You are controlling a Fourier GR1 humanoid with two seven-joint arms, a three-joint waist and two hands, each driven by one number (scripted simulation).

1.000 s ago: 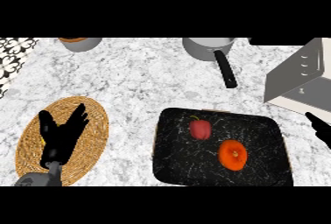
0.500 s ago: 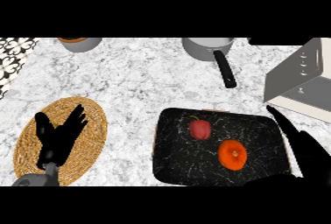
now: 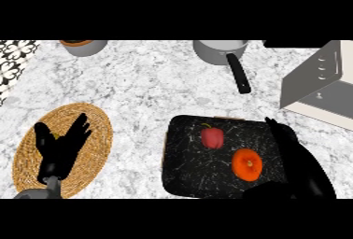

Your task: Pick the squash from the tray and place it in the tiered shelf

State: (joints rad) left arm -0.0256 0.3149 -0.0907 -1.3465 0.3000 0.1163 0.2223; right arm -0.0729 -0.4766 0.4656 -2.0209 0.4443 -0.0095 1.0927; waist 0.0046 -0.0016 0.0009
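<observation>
The right hand's fingers (image 3: 279, 133) are held straight and pressed together, pointing toward the upper left of the frame, their tips over the right edge of the tray (image 3: 180, 173). Nothing is pinched or enclosed by them. The squash (image 3: 247, 164), an orange rounded body slightly taller than wide, is seen lying on the tray at lower right, its long axis running roughly top to bottom of the frame. It is placed just left of the right hand (image 3: 300, 161), near the fingers; whether contact is made cannot be told. A red pepper (image 3: 212, 137) is set up and left of the squash. The tiered shelf (image 3: 318, 79) stands at the upper right. At lower left, the left hand (image 3: 60, 148) is rested over a woven mat (image 3: 96, 123), fingers spread and upward.
</observation>
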